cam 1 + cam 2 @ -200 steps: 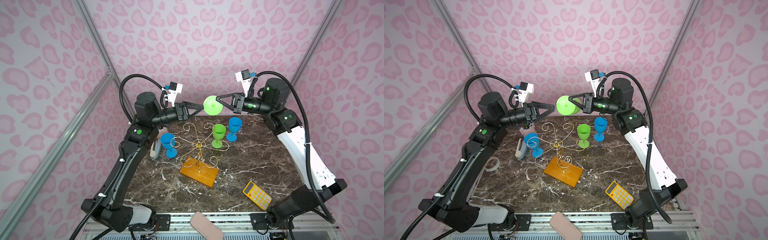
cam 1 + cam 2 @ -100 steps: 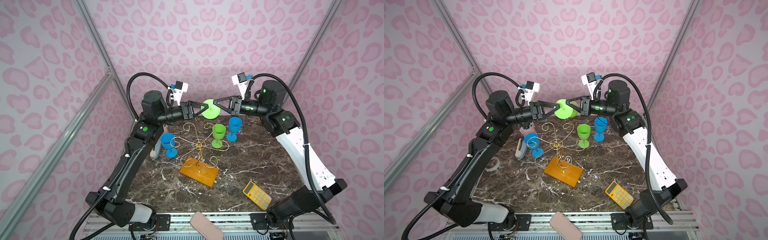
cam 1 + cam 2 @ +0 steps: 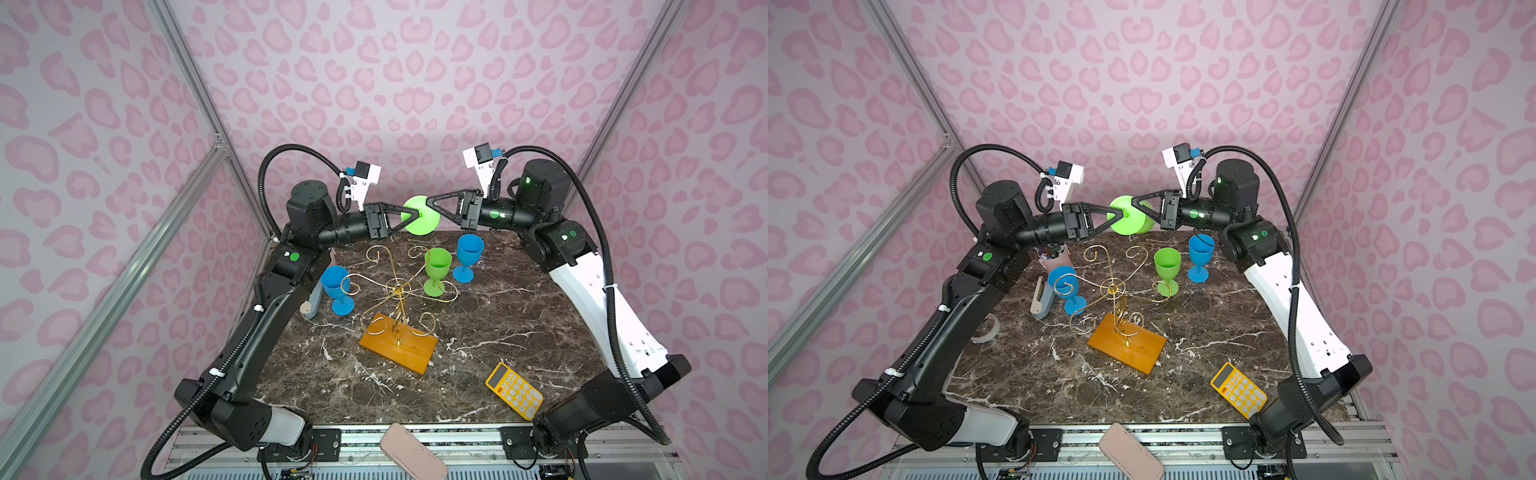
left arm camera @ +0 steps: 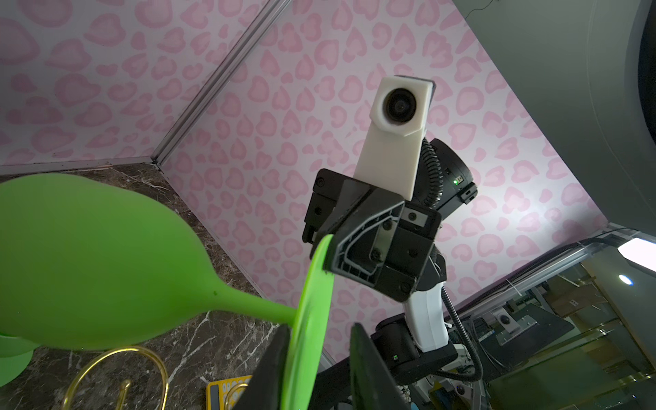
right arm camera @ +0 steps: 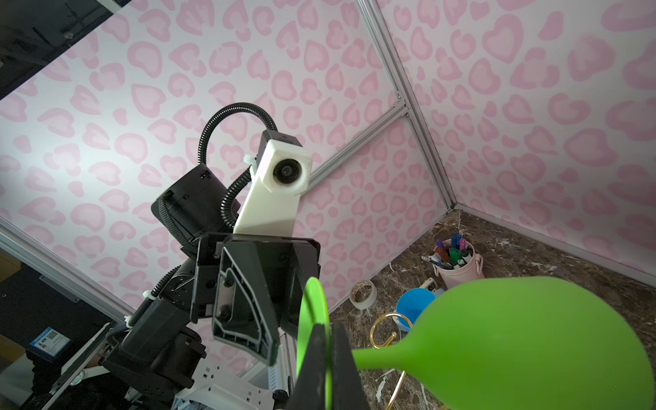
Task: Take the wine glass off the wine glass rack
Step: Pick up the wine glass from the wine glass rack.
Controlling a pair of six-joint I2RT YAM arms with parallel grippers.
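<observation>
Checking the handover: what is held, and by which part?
The right pincer grips the green wine glass by its foot rim; the left pincer straddles the foot, unclamped.

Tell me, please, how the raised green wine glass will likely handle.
The raised green wine glass looks like matte plastic: probably light, not brittle. The right hand pinches only its thin foot rim, bowl sideways, so it may pivot or slip.

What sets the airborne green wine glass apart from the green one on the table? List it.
The raised green glass lies sideways; the tabletop green glass stands upright. The raised one is clamped by its foot in the right end effector; the tabletop one is free, beside the wine glass rack. Both share colour and shape.
</observation>
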